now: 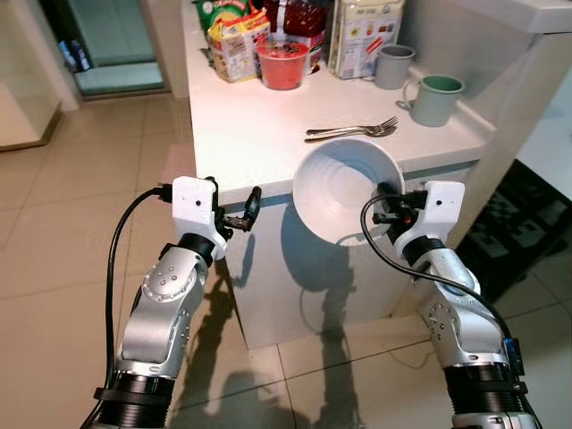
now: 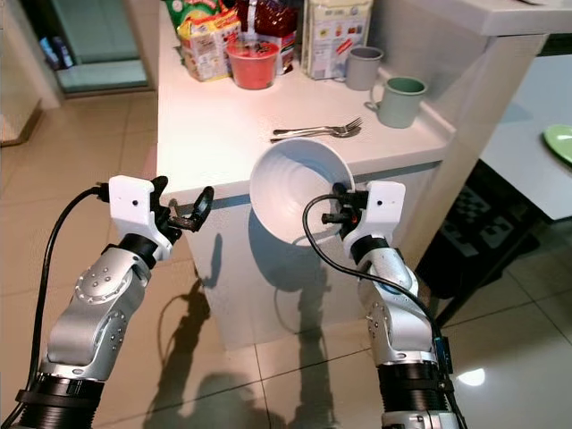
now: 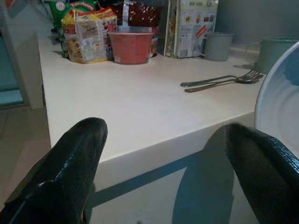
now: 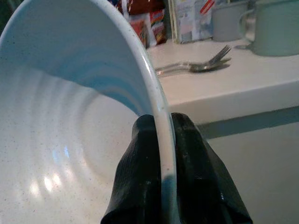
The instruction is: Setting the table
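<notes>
The white bowl (image 1: 344,189) hides part of the surface's (image 1: 241,125) front edge; packets (image 1: 237,40) at the back are cropped, their print too small to read; the green plate (image 2: 559,141) is cut off.

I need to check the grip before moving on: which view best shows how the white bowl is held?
The right wrist view: the right end effector pinches the white bowl by its rim, one finger on each side. Both eye views show the whole bowl tilted before the counter. The left wrist view catches an edge.
</notes>
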You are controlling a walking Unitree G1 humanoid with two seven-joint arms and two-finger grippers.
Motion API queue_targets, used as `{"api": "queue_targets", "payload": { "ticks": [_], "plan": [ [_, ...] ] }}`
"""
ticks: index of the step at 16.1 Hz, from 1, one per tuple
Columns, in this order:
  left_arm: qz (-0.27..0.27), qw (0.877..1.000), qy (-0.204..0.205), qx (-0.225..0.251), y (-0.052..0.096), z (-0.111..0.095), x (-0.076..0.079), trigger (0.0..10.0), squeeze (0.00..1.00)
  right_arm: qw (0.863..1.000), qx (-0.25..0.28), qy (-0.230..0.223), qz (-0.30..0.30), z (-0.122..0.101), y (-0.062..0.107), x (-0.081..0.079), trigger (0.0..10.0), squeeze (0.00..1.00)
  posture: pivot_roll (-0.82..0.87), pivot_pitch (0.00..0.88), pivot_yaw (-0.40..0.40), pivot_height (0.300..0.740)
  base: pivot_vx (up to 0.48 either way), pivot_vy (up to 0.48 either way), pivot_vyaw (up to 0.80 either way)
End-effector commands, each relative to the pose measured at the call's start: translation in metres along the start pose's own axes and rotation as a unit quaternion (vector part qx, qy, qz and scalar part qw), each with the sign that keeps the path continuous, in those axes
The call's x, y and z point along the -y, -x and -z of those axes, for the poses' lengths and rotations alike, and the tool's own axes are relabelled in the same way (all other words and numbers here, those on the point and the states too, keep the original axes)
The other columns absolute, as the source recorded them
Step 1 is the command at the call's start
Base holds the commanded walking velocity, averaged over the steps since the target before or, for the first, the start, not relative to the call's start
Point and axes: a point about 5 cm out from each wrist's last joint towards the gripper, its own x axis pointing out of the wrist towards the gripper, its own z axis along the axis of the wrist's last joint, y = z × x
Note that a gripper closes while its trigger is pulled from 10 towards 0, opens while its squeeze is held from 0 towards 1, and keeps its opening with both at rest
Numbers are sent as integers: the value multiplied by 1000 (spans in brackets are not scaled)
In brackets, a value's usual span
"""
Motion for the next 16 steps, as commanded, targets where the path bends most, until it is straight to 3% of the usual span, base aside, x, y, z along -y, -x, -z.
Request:
{"api": "queue_targets", "payload": {
  "ticks": [1, 6, 11, 14, 15, 16],
  "plan": [
    [9, 1000, -6, 0, 0, 0, 3, 10000, 0, 1000, 12, 13, -8, -3, 0, -1, 0, 0, 54, 0, 24, 740, 0, 0, 0],
    [16, 1000, -12, -5, 2, 4, 7, 10000, 0, 999, -6, 39, -14, 8, 8, 3, 0, 0, 50, 0, 23, 740, 0, 0, 0],
    [24, 999, -26, -29, 18, 17, 2, 10000, 0, 998, -31, 55, -22, 17, 26, 11, 0, 0, 52, 0, 13, 740, 0, 0, 0],
    [24, 998, -25, -50, 25, 29, 3, 10000, 0, 995, -83, 58, -5, 46, 41, 26, 0, 0, 55, 0, 12, 740, 0, 0, 0],
    [18, 997, -20, -79, 27, 47, 1, 10000, 0, 989, -130, 64, 16, 73, 47, 41, 0, 0, 59, 0, 11, 740, 0, 0, 0],
    [15, 996, -20, -90, 28, 54, 0, 10000, 0, 987, -146, 69, 23, 80, 49, 45, 0, 0, 61, 0, 10, 740, 0, 0, 0]
  ]
}}
